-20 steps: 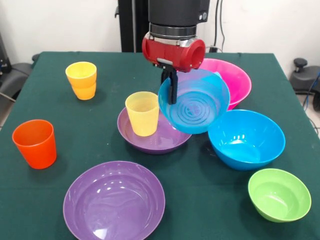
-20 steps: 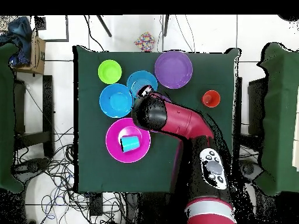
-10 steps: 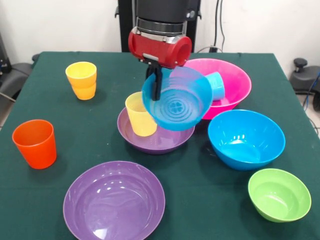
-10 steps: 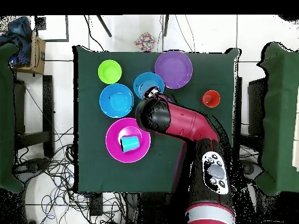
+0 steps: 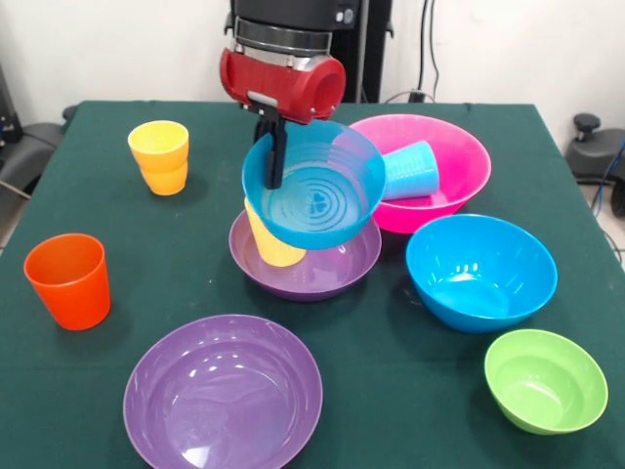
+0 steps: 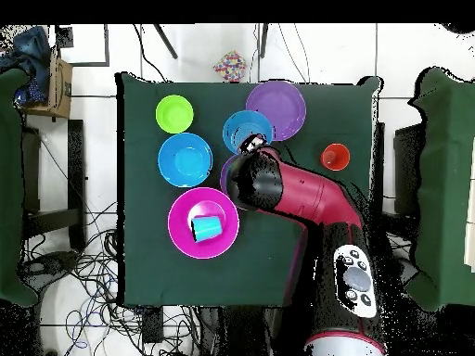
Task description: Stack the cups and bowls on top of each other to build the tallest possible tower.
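Front view: gripper [image 5: 276,147] pinches the ridged rim of the small blue bowl [image 5: 314,195], tilted above the ribbed yellow cup [image 5: 269,246] in a glossy purple bowl [image 5: 337,271].

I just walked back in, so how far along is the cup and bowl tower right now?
Early. Done: two amber-yellow cups nested, and a pale yellow cup standing in a purple bowl. In hand: the gripper holds the small blue bowl by its rim above that cup. Left: the orange cup, light blue cup in the pink bowl, and other bowls.
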